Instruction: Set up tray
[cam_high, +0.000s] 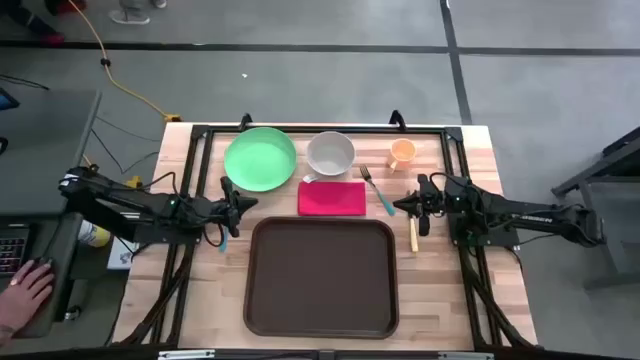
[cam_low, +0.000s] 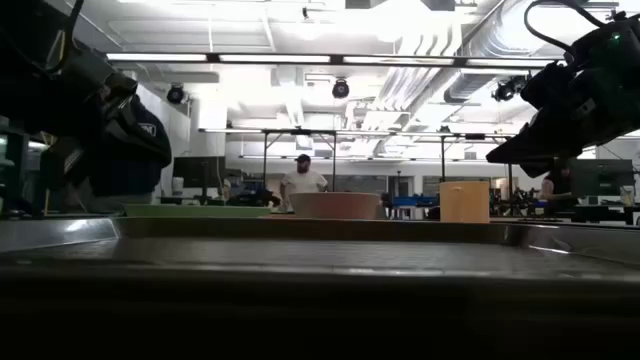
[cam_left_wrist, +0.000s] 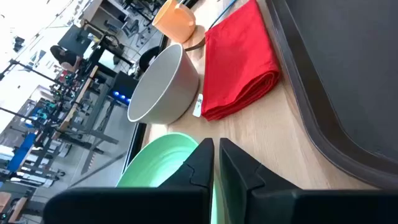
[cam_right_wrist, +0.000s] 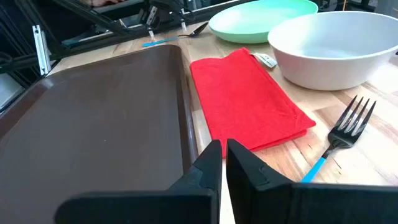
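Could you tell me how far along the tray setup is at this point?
Nothing is loaded yet: the tray is bare. The green plate, bowl, orange cup, red napkin and fork all sit on the table beyond it. The left gripper and right gripper hold nothing, flanking it.

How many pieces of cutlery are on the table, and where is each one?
3 visible. A fork lies right of the red napkin. A wooden-handled piece lies right of the tray. Another piece lies by the left gripper; more may be hidden.
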